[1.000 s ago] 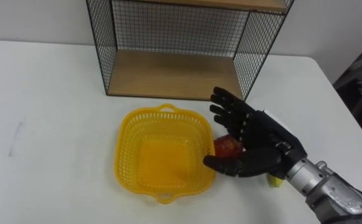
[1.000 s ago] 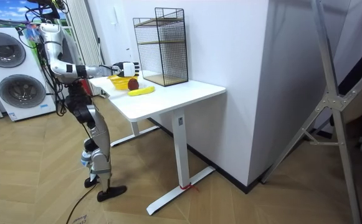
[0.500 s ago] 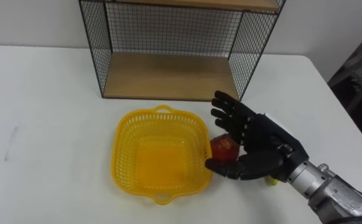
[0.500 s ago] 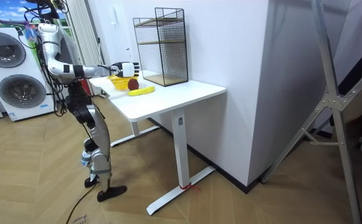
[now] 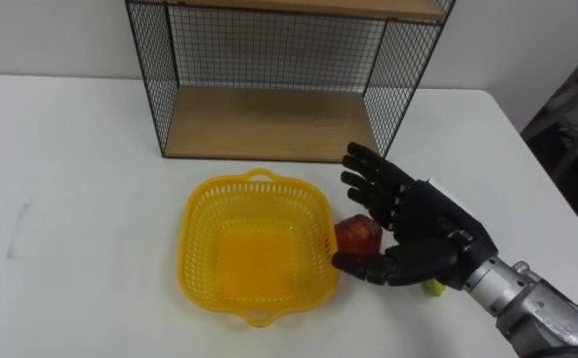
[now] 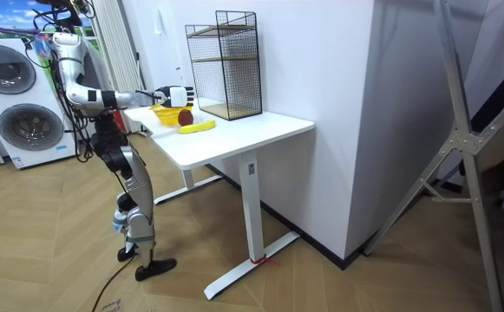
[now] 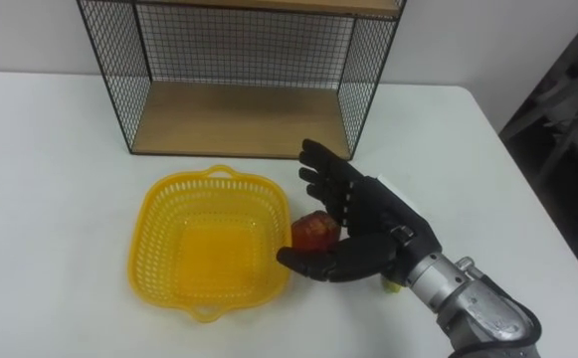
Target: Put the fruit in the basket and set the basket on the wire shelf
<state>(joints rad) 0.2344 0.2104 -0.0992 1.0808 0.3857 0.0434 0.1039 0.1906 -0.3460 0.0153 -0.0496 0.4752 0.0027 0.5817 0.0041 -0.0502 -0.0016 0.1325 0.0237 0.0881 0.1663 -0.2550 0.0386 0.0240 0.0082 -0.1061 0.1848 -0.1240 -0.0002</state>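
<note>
Your right hand (image 5: 408,224) lies low over the white table (image 5: 70,149), palm turned toward the basket, fingers (image 5: 368,179) spread and nearly straight, thumb curved forward along the table – a wide, cupped pose that grips nothing. The red apple (image 5: 358,234) sits on the table in the hollow between thumb and fingers, just beside the right rim of the yellow basket (image 5: 185,261); whether the hand touches the apple you cannot tell. A yellow end of the banana (image 5: 434,288) peeps out from behind the wrist. The basket stands in front of the wire shelf (image 5: 269,119), near it but apart. In the room view the robot stands upright at the end of the table on the room view's left, right arm stretched out over the top.

Compared with half a second ago – apple and basket lie where they did; the fingers have drawn slightly rightward, baring a little more of the apple
</note>
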